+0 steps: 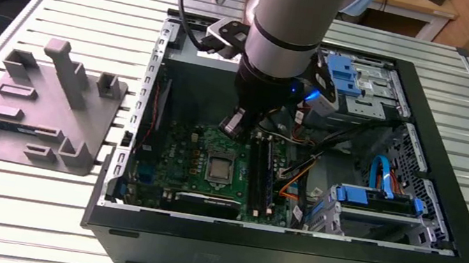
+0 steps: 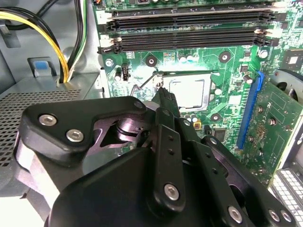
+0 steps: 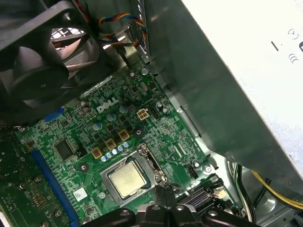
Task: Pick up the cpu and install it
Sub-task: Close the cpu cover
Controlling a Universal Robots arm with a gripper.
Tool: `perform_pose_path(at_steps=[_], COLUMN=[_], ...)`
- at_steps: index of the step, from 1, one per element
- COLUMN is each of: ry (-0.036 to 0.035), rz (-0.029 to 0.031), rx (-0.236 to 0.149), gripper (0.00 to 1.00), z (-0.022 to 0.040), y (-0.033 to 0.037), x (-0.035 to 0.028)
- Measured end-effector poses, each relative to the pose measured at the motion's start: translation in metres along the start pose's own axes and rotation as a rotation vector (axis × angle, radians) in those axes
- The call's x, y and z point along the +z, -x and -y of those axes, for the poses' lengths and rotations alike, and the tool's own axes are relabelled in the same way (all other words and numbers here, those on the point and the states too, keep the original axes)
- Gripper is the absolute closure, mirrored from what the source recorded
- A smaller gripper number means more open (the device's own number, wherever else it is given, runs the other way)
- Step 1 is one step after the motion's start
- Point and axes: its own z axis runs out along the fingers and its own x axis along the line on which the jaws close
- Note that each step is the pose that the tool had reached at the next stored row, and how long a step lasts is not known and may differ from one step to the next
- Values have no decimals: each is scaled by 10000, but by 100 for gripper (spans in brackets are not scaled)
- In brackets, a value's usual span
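Exterior view, going left to right: grey tray (image 1: 30,113) on the slatted table (image 1: 33,213), then the open PC case (image 1: 197,246), cpu (image 1: 220,169) seated on the motherboard (image 1: 185,145), gripper (image 1: 233,128) hovering close by, fingers pinched together, holding nothing.

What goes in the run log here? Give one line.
cpu: in socket | gripper: shut, empty, tip at socket edge

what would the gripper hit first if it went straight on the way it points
Most likely the socket frame at the edge of the cpu; the gripper tip sits just off the chip, though depth is unclear.
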Motion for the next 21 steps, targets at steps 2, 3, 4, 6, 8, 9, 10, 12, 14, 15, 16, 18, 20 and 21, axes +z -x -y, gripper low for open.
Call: perform_pose_path(at_steps=[2, 3, 4, 6, 8, 9, 10, 12, 14, 15, 16, 18, 20, 21], ry=[1, 0, 1, 0, -1, -1, -1, -1, -1, -1, -1, -1, -1, -1], rz=[0, 0, 0, -1, -2, -2, -2, -2, -2, -3, -2, -2, -5, -4], rx=[-1, -1, -1, -34, -67, -67, -68, -68, -68, -68, -69, -69, -69, -69], gripper=[90, 90, 90, 90, 90, 90, 90, 90, 90, 90, 90, 90, 90, 90], z=[0, 0, 0, 0, 0, 0, 0, 0, 0, 0, 0, 0, 0, -1], y=[0, 0, 0, 0, 0, 0, 0, 0, 0, 0, 0, 0, 0, -1], x=[0, 0, 0, 0, 0, 0, 0, 0, 0, 0, 0, 0, -10, -23])
